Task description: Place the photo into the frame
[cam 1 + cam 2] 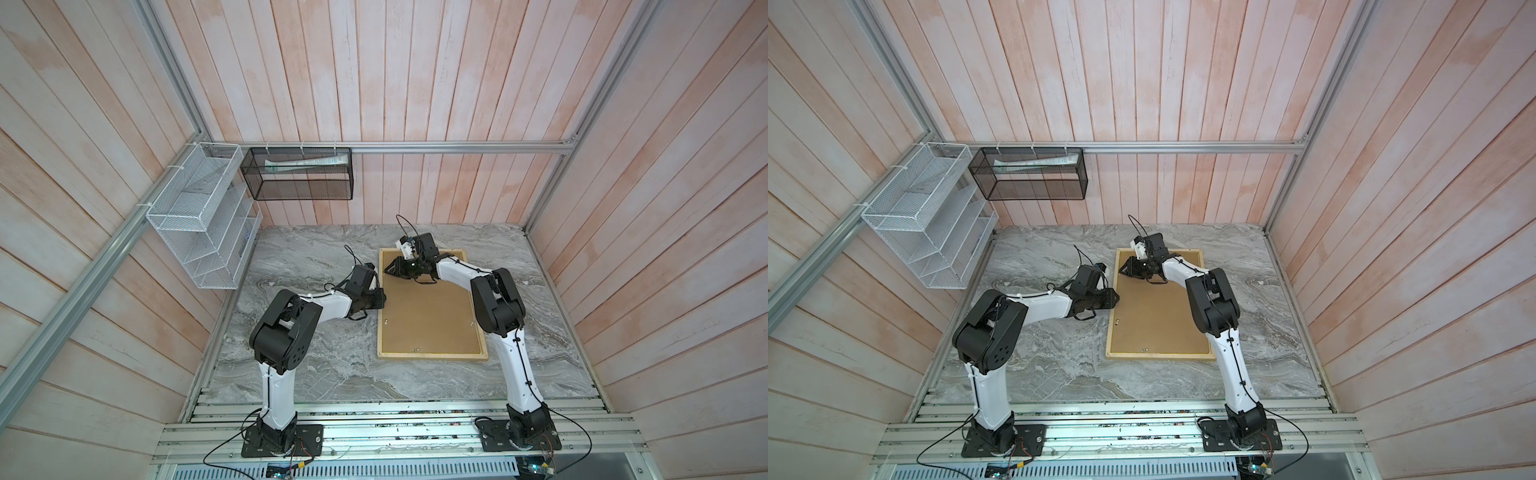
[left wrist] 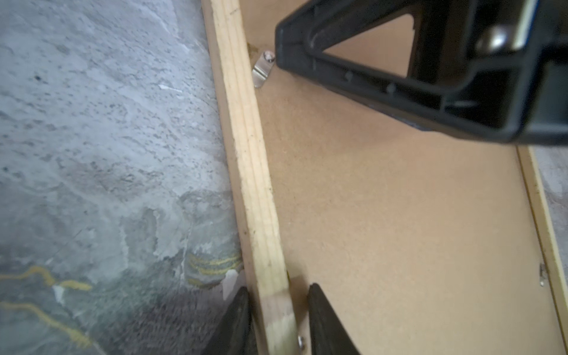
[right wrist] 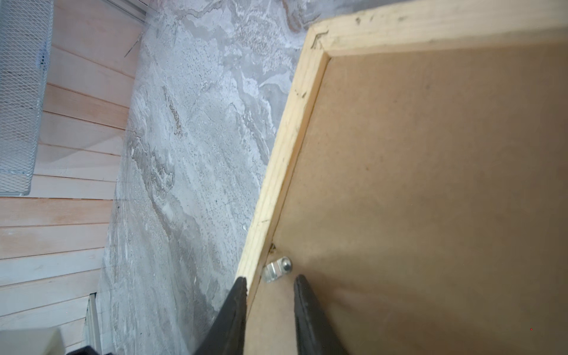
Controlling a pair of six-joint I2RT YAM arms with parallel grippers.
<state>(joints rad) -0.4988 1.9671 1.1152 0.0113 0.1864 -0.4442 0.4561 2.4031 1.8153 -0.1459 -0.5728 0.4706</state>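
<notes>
Both arms fold inward, grippers low at the centre of the picture.
In both top views the left arm [image 1: 324, 302] reaches rightward from the lower left, its left gripper [image 1: 381, 298] pointing right. The right arm [image 1: 455, 271] bends back leftward, its right gripper [image 1: 389, 271] angled down-left. The wrist views show each pair of jaws partly apart.

Both top views are bright and evenly lit by soft light from above. Shadows on the grey marbled desk [image 1: 316, 374] are faint and diffuse. Wide-angle distortion bows the pinkish wooden wall planks [image 1: 415, 62] and the aluminium rails [image 1: 457, 146] towards the edges. The left wrist view is soft throughout. Its pale wooden frame [image 2: 246, 147] is smeared at the near end, and the desk is dim in one corner. The right wrist view is sharper, with the brown backing board [image 3: 430, 184] shaded near the camera.
</notes>
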